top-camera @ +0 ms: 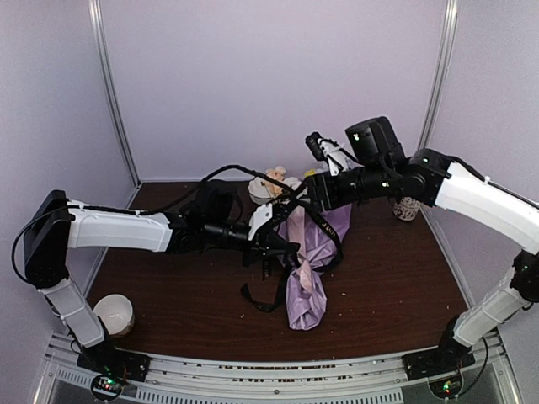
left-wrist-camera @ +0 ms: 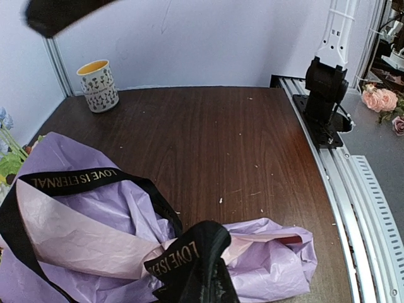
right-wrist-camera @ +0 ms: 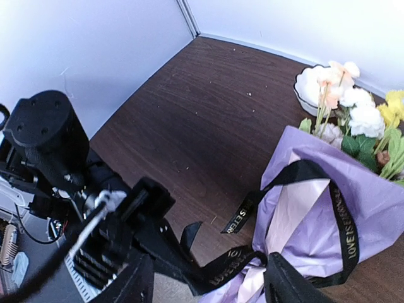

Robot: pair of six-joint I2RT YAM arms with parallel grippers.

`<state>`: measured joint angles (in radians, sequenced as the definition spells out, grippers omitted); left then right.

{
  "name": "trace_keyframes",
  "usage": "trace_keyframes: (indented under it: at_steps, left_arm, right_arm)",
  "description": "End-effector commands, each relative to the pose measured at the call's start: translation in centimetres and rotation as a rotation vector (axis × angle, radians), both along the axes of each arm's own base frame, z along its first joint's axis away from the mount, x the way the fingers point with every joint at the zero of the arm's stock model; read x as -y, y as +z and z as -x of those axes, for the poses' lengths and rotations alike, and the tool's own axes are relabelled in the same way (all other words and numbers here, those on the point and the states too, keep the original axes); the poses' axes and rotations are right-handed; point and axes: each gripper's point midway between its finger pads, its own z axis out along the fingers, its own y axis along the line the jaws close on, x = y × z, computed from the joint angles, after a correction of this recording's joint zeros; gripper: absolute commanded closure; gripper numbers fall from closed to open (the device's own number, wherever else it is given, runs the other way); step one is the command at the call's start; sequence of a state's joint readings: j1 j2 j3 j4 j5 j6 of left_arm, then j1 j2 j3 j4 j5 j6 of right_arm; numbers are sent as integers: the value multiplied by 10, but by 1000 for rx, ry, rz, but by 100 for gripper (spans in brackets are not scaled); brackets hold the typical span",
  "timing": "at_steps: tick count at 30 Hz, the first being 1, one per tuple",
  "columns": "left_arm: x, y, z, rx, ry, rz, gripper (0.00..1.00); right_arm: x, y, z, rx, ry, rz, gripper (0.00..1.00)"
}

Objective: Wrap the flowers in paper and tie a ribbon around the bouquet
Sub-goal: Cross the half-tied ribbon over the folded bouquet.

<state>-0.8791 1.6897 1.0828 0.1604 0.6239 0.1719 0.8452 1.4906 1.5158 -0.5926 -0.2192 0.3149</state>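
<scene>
The bouquet lies mid-table, its lilac and pale pink paper [top-camera: 306,290] [left-wrist-camera: 76,221] [right-wrist-camera: 315,221] crumpled into a cone. The flowers [top-camera: 274,178] [right-wrist-camera: 356,120] stick out of its far end. A black ribbon [top-camera: 263,299] [left-wrist-camera: 82,178] [right-wrist-camera: 344,227] with gold lettering loops round the paper, its tails loose on the table. My left gripper [top-camera: 282,248] [left-wrist-camera: 199,278] is shut on the ribbon beside the cone's narrow waist, its fingers hidden under the ribbon. My right gripper [top-camera: 316,198] [right-wrist-camera: 208,290] hovers above the bouquet, open, with a stretch of ribbon running below its gap.
A patterned cup [top-camera: 406,208] [left-wrist-camera: 98,85] stands at the back right. One white bowl [top-camera: 114,313] sits at the front left, another [right-wrist-camera: 307,88] behind the flowers. The metal rail [top-camera: 278,383] [left-wrist-camera: 360,189] edges the near side. Walls close in the table.
</scene>
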Motion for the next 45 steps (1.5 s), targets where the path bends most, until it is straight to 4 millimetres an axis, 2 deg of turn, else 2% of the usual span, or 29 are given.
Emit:
trace_keyframes:
  at_steps: [1, 5, 9, 12, 15, 17, 20, 25, 30, 32, 37, 38, 40, 42, 45]
  left_arm:
    - [6, 14, -8, -16, 12, 54, 100]
    - [6, 13, -9, -22, 15, 47, 100]
    - [6, 13, -10, -18, 19, 45, 100]
    - [6, 12, -12, -18, 22, 44, 100]
    - [7, 13, -12, -15, 17, 41, 100]
    - [7, 13, -12, -14, 15, 38, 100]
    - [7, 13, -13, -12, 19, 34, 100]
    - [6, 10, -13, -16, 18, 20, 100]
    - [6, 10, -15, -10, 21, 20, 100]
    - [6, 10, -15, -10, 22, 19, 100]
    - [4, 9, -16, -21, 24, 12, 100]
    - [3, 8, -18, -27, 31, 2, 90]
    - [-3, 5, -27, -44, 72, -24, 52]
    - [-13, 3, -36, -66, 105, -36, 40]
    - [-34, 0, -60, -114, 213, -27, 34]
  right_arm:
    - [0, -27, 13, 70, 76, -68, 43]
    - [-4, -54, 23, 54, 125, -98, 51]
    - [-9, -65, 32, 54, 180, -135, 54]
    - [-9, -77, 32, 42, 188, -116, 54]
    - [-10, -94, 26, 17, 165, -77, 49]
    - [-11, -101, 24, 0, 164, -63, 51]
    - [-14, -102, 24, -11, 174, -64, 64]
    - [-10, -105, 28, -20, 180, -53, 68]
    - [-8, -112, 34, -43, 199, -39, 88]
    - [-6, -114, 34, -46, 195, -34, 99]
    - [4, -102, 27, -15, 149, -72, 100]
    - [6, -102, 25, -13, 137, -78, 100]
    - [12, -105, 20, -20, 106, -74, 100]
    - [16, -110, 16, -31, 85, -73, 100]
    - [16, -117, 14, -50, 78, -70, 100]
